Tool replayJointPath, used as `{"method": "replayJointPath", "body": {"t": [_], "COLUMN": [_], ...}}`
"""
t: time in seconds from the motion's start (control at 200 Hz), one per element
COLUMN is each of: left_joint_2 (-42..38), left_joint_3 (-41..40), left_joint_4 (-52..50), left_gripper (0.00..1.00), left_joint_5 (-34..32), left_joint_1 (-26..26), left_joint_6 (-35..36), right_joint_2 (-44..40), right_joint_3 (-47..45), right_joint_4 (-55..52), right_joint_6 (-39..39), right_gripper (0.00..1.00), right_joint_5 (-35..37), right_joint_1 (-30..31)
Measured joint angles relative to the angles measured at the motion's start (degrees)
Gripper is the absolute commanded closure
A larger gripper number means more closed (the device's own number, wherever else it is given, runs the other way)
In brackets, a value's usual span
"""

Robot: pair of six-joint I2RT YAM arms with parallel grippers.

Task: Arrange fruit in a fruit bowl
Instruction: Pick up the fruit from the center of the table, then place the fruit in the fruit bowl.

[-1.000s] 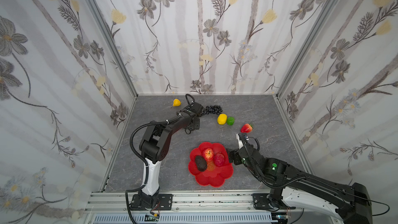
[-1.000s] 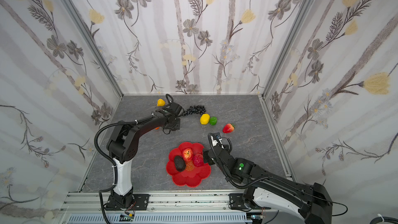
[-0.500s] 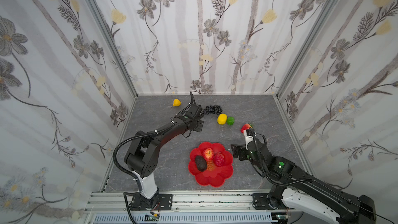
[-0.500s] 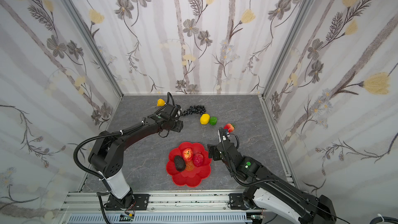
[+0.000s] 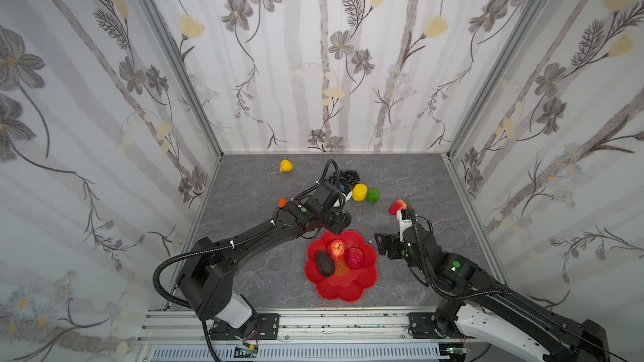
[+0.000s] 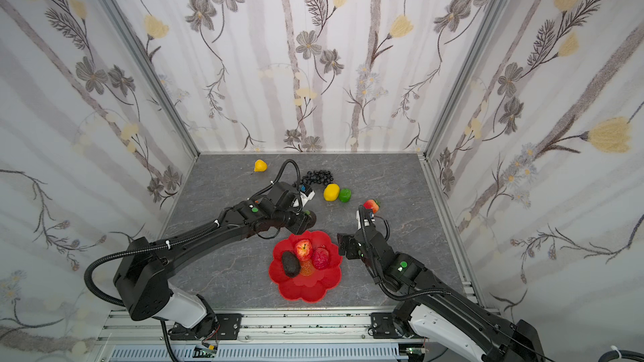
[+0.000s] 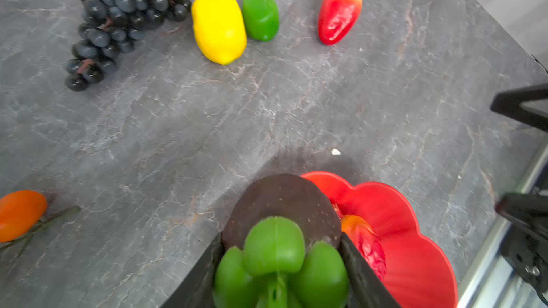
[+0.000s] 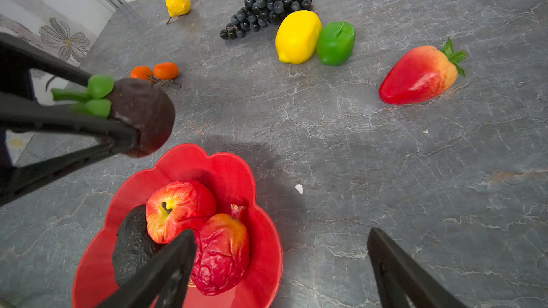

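The red scalloped fruit bowl point(image 5: 348, 290) point(image 6: 306, 292) point(image 8: 207, 167) holds a red apple point(image 5: 336, 248), a wrinkled red fruit point(image 5: 354, 258) and a black avocado point(image 5: 324, 263). My left gripper point(image 5: 343, 219) point(image 7: 281, 238) is shut on a dark brown round fruit point(image 7: 281, 200) point(image 8: 142, 114) with green leaves, just above the bowl's far rim. My right gripper point(image 5: 380, 245) point(image 8: 281, 231) stands open at the bowl's right rim, holding nothing. Grapes point(image 5: 345, 177), a lemon point(image 5: 359, 192), a green fruit point(image 5: 373, 195), a strawberry point(image 5: 398, 207), a pear point(image 5: 285, 166) and tiny oranges point(image 8: 154, 71) lie on the table.
Flowered walls close in the grey table on three sides, and a metal rail point(image 5: 313, 322) runs along the front. A small white chip point(image 8: 299, 188) lies right of the bowl. The left arm point(image 5: 251, 238) stretches across the table's left half.
My left gripper has carried the dark fruit from near the oranges forward and right to the bowl's far rim. The right gripper has drawn back a little to the right of the bowl.
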Motion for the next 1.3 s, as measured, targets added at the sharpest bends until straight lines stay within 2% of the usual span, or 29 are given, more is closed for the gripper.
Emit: {"method": "replayJointPath", "body": {"t": [0.375,0.67,0.904,1.299], "left_joint_2": [-7.0,-7.0,-4.0,-1.8], "left_joint_3": [-6.3,-9.4,-10.7,-15.0], "left_joint_4": [-6.3,-8.3,-7.9,-4.1], "left_gripper": [0.5,0.5,0.5,0.49], "left_joint_5": [-0.6,-3.7,-6.3,-6.8], "left_joint_1": [-11.8,-19.1,-20.4,-20.5], "left_joint_6": [-1.6,-3.7,-4.7,-6.1], "right_joint_2": [-2.4,-1.0,-0.6,-1.1], "right_joint_3": [-1.9,-1.9,-1.9,-2.5], "right_joint_4": [-0.3,0.1,0.2,0.2], "right_joint_6": [0.7,1.2,1.5,1.9], "right_gripper": [0.09,0.09,0.09,0.09], "right_joint_5": [2.4,2.3,2.2,2.1], "right_joint_1": [-0.8,-1.0,-1.0,-1.1]}}
